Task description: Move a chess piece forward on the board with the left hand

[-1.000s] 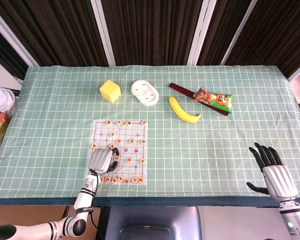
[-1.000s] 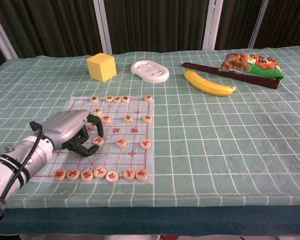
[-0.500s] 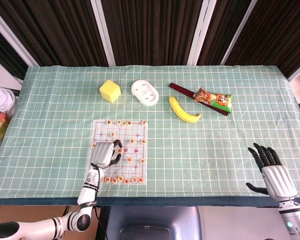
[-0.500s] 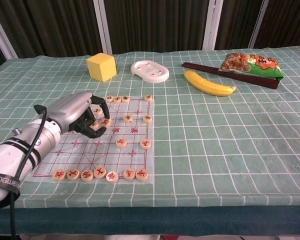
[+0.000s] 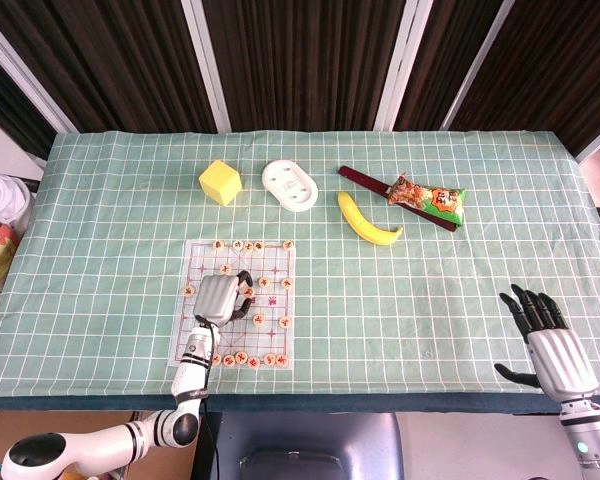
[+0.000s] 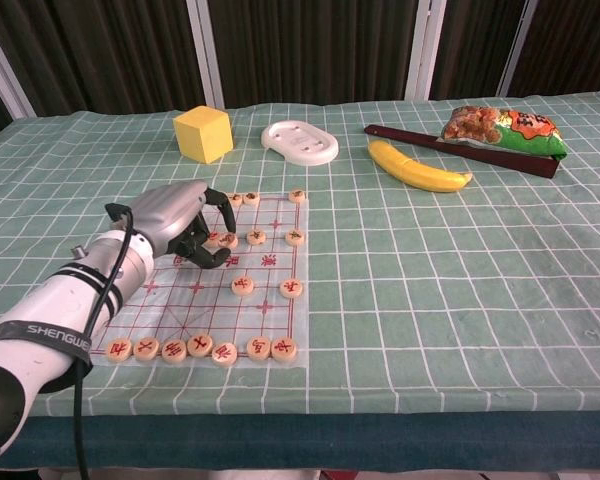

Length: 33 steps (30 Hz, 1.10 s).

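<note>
A clear chess board (image 5: 275, 300) (image 6: 265, 300) with a red grid lies at the front left of the green checked table. Round wooden pieces stand in a near row (image 6: 200, 347) and a far row (image 6: 242, 198), with a few between. My left hand (image 5: 218, 297) (image 6: 180, 218) hovers low over the board's left middle, its fingers curled down around one chess piece (image 6: 228, 240) at the fingertips. My right hand (image 5: 545, 340) hovers with fingers spread over the table's front right corner, holding nothing; the chest view does not show it.
Beyond the board stand a yellow cube (image 5: 220, 182) (image 6: 203, 134) and a white tray (image 5: 290, 185) (image 6: 300, 142). A banana (image 5: 368, 222) (image 6: 418, 167), a snack bag (image 5: 427, 197) (image 6: 502, 128) and a dark stick (image 5: 365, 180) (image 6: 410, 137) lie at the back right.
My left hand has travelled forward and slightly right across the board, away from the near rows, and the piece at its fingertips has moved with it. The right hand has stayed put.
</note>
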Motion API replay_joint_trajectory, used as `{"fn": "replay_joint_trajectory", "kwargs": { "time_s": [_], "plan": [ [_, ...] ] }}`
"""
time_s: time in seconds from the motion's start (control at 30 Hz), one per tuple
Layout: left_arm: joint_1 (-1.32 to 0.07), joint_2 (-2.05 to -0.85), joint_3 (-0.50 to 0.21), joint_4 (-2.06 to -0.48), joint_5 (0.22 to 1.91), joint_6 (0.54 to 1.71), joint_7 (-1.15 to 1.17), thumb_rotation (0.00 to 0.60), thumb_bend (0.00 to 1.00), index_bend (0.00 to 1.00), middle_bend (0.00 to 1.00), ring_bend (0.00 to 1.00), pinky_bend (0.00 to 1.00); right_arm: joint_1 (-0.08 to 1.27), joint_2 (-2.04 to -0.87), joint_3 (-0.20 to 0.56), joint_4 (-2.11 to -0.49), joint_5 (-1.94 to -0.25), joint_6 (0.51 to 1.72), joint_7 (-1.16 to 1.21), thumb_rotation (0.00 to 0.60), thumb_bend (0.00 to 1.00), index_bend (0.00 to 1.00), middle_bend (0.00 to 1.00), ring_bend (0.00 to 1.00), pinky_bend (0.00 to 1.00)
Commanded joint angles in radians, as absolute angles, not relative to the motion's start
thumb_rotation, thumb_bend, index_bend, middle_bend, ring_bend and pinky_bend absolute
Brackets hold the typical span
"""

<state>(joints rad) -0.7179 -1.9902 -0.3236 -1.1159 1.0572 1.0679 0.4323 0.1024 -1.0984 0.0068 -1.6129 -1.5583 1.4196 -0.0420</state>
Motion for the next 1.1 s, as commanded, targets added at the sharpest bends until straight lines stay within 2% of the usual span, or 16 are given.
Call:
{"fn": "replay_joint_trajectory", "kwargs": {
  "time_s": [0.03,0.33,0.57,0.8,1.0,1.1],
  "plan": [
    [-0.729,-2.01,-0.323,-1.08,1.067,1.066,0.406,0.6,0.36,0.51,1.0,1.0,1.0,0.102,-1.099,0.007,-1.613,-1.557,1.419,-0.041,0.6,0.22,0.0,0.0,0.0,0.0],
    [-0.746,-2.036,-0.318,-1.023,1.07,1.054,0.399,0.6,0.37,0.48,1.0,1.0,1.0,0.1,-1.095,0.007,-1.615,-1.558,1.423,-0.036,0.6,0.22,0.0,0.0,0.0,0.0],
    [-0.745,-2.027,-0.308,-1.04,1.086,1.065,0.398,0.6,0.38,0.34,1.0,1.0,1.0,0.1,-1.092,0.001,-1.621,-1.563,1.42,-0.037,0.6,0.22,0.0,0.0,0.0,0.0],
    [-0.743,-2.003,-0.301,-1.091,1.096,1.072,0.412,0.6,0.38,0.33,1.0,1.0,1.0,0.099,-1.089,-0.004,-1.622,-1.571,1.419,-0.034,0.6,0.22,0.0,0.0,0.0,0.0],
    [-0.706,-1.922,-0.25,-1.249,1.182,1.142,0.407,0.6,0.37,0.32,1.0,1.0,1.0,0.099,-1.089,-0.005,-1.622,-1.574,1.42,-0.035,0.6,0.22,0.0,0.0,0.0,0.0],
    [-0.652,-1.8,-0.191,-1.41,1.277,1.22,0.4,0.6,0.37,0.29,1.0,1.0,1.0,0.096,-1.084,-0.008,-1.622,-1.58,1.427,-0.029,0.6,0.22,0.0,0.0,0.0,0.0]
  ]
}}
